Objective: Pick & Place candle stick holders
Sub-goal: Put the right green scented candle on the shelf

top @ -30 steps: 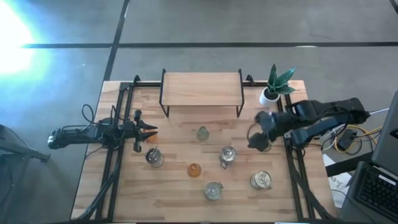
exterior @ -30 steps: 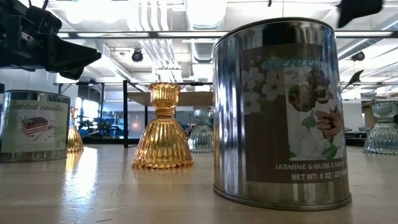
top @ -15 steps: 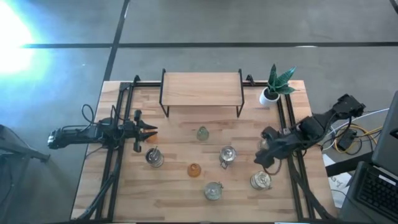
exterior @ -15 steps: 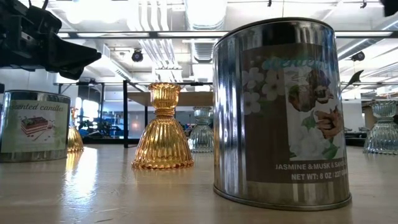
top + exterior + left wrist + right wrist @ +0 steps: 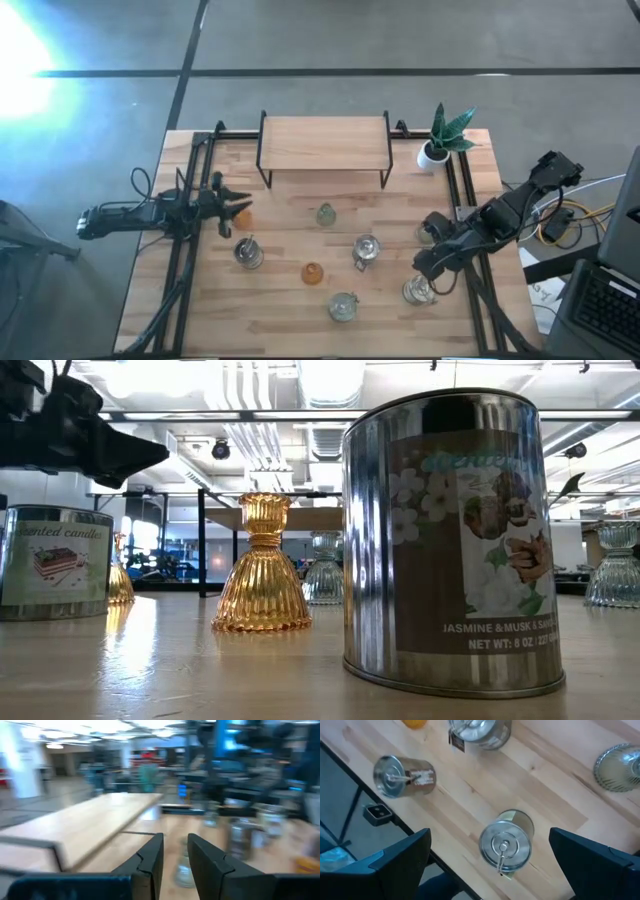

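Observation:
Several small candle stick holders stand on their bases on the wooden table: a pale green one (image 5: 326,214), an orange one (image 5: 312,272) (image 5: 262,565), a clear ribbed one (image 5: 617,767) and another orange one (image 5: 245,213) just in front of my left gripper. My left gripper (image 5: 236,206) (image 5: 176,851) points level over the table's left side, with a narrow gap between its fingers and nothing in it. My right gripper (image 5: 432,272) (image 5: 490,862) hangs wide open, pointing steeply down, above a silver candle tin (image 5: 507,845) near the right front.
Candle tins stand among the holders (image 5: 248,253) (image 5: 343,306) (image 5: 402,775), and one (image 5: 450,540) fills the low view. A silvery piece with a tag (image 5: 366,249) stands mid-table. A wooden shelf on a black frame (image 5: 324,143) and a white-potted plant (image 5: 440,140) are at the far edge.
My right gripper has swung from the middle of the right side toward the table's near edge and a little down, staying wide open; it now hangs over the tin. My left gripper has turned slightly toward the far edge without shifting place.

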